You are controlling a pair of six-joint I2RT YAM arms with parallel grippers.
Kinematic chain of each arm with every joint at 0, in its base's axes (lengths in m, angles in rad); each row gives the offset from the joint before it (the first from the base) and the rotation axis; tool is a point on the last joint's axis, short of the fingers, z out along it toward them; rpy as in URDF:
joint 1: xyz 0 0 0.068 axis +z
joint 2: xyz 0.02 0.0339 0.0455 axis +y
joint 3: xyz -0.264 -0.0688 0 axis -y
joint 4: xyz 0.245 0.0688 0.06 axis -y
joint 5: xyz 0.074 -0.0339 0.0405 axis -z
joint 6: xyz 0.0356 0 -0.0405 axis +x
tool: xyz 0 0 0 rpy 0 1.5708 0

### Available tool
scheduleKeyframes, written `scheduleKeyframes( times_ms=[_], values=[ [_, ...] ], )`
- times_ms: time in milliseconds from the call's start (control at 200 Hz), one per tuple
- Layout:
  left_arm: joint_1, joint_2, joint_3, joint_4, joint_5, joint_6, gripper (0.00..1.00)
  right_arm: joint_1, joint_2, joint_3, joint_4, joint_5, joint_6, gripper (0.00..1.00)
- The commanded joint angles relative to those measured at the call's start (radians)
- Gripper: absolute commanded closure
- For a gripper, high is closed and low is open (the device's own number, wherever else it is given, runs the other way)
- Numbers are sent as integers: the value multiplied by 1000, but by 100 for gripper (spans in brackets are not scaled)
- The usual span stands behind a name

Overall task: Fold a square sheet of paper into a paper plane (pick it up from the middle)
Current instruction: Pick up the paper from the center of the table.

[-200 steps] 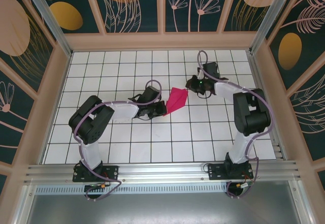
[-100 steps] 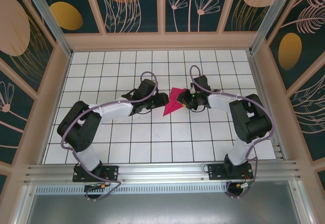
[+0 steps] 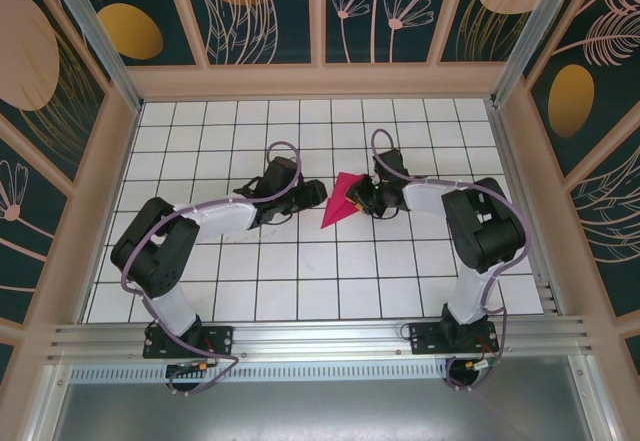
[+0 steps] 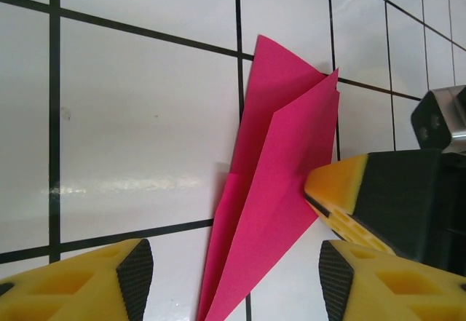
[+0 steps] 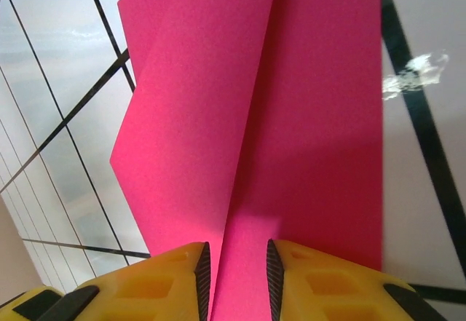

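- My left jaws stand wide open, low over the white tiled table [image 3: 200, 261]. My two yellow left fingertips [image 4: 124, 277] sit far apart at the bottom of the left wrist view.
- The paper plane [image 3: 340, 204] lies on the table just ahead of my left jaws, between them and my right jaws.
- Seen from my left wrist, the plane's narrow end runs down into the gap between my left fingertips. It touches neither of them.
- Its broader end points away from my left jaws. Two pink layers show there, their edges slightly offset, with a crease running the length of the plane.
- My right jaws come at the plane from the opposite side. In the left wrist view, a yellow right fingertip [image 4: 338, 183] touches the plane's long edge on the side away from my left arm [image 3: 215, 216].
- That right fingertip sits just beyond one of my left fingertips, close to it but apart.
- Seen from my right wrist, my right fingers [image 5: 167, 288] stand with only a narrow slot between their dark pads. The plane's centre crease runs straight into that slot, and pink paper shows inside it.
- I cannot tell whether the pads of my right jaws actually press on the paper or merely straddle it.
- From above, my right arm [image 3: 440, 196] and my left arm both reach inward. The two sets of jaws face each other across the plane.
- A small white scuff [image 5: 415, 73] marks a black grid line just beside the plane, ahead of my right jaws.
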Motion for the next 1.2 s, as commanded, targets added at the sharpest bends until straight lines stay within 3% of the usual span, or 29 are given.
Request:
scheduleKeyframes(
  times_ms=[0, 355, 701, 881, 981, 1191],
  values=[
    [15, 16, -25, 50, 44, -17, 36, 9, 18, 22, 32, -23, 11, 72],
    [34, 26, -46, 68, 67, -33, 35, 9, 51, 49, 44, -39, -2, 74],
    [53, 5, -73, 74, 58, -39, 27, 8, 68, 46, 95, -81, 8, 74],
    [66, -29, -101, 94, 40, -36, 16, 8, 65, 26, 152, -113, 18, 75],
    [75, -67, -121, 108, 33, -39, 2, 8, 68, 21, 171, -123, 21, 76],
    [98, -107, -132, 102, 37, -26, 2, 16, 81, 5, 218, -136, 23, 77]
  ],
)
